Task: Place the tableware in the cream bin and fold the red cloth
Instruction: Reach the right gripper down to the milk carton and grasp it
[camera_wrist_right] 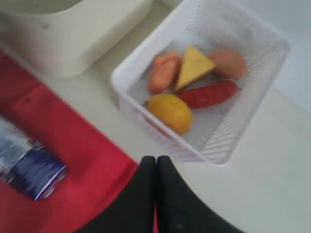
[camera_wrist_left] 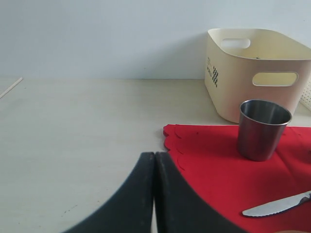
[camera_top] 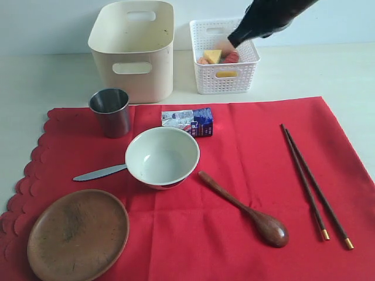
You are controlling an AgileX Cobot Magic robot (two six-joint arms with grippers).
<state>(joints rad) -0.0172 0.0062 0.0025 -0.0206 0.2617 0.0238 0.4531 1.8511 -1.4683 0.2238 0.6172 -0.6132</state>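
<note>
Nothing binned yet — cup (camera_top: 110, 111), bowl (camera_top: 162, 157), knife (camera_top: 98, 172), plate (camera_top: 78, 233), spoon (camera_top: 246, 209) and chopsticks (camera_top: 315, 182) all lie on the flat, unfolded cloth (camera_top: 246, 146), the bin (camera_top: 133, 85) waiting near the table's (camera_top: 47, 76) far edge — while the left gripper (camera_wrist_left: 154, 156) and right gripper (camera_wrist_right: 155, 160), the latter at the basket (camera_top: 225, 83), are clenched on nothing.

— What sits around the white bowl (camera_top: 162, 157)?
— A steel cup (camera_top: 110, 111) behind-left, carton (camera_top: 188, 122) just behind, butter knife (camera_top: 98, 172) meeting its left side, wooden plate (camera_top: 78, 234) front-left, spoon (camera_top: 246, 209) right, chopsticks (camera_top: 315, 184) farther right; all on the red cloth (camera_top: 246, 146).
— The cream bin (camera_top: 133, 50)?
— Well behind it, on the counter (camera_top: 47, 76).
</note>
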